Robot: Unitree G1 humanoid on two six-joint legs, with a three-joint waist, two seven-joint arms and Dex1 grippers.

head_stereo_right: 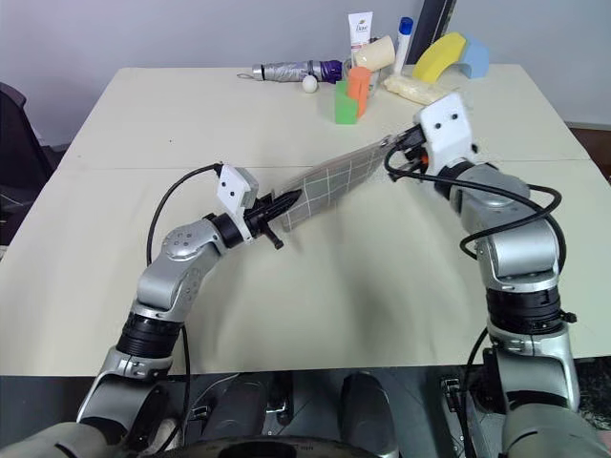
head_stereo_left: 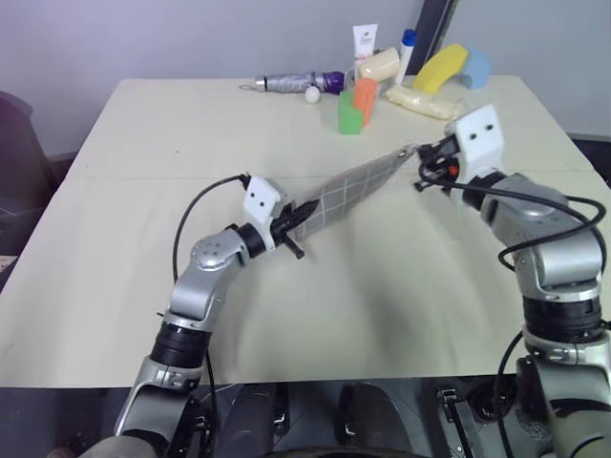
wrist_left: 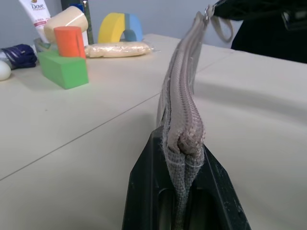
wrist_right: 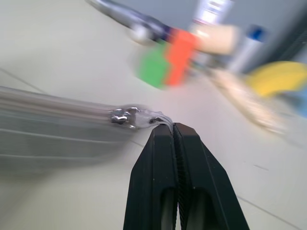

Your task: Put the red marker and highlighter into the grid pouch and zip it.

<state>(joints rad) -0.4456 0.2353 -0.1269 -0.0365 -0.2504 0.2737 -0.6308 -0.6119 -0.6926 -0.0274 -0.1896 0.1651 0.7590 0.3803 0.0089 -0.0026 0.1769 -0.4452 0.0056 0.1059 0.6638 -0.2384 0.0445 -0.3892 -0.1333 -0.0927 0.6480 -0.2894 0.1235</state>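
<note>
Now we're deep in the zipping step: the grid pouch (head_stereo_left: pixel 351 188) hangs stretched above the table (head_stereo_left: pixel 115 248) between both arms. The left gripper (head_stereo_left: pixel 298 220) has its fingers pressed onto the pouch's near-left end, while the right gripper (wrist_right: pixel 173 130) pinches the zipper pull tab (wrist_right: pixel 125 116) at the far-right end. By the look of it the zip is closed along its length. Next up, I'd say: confirm it's fully shut, then lower the pouch.
</note>
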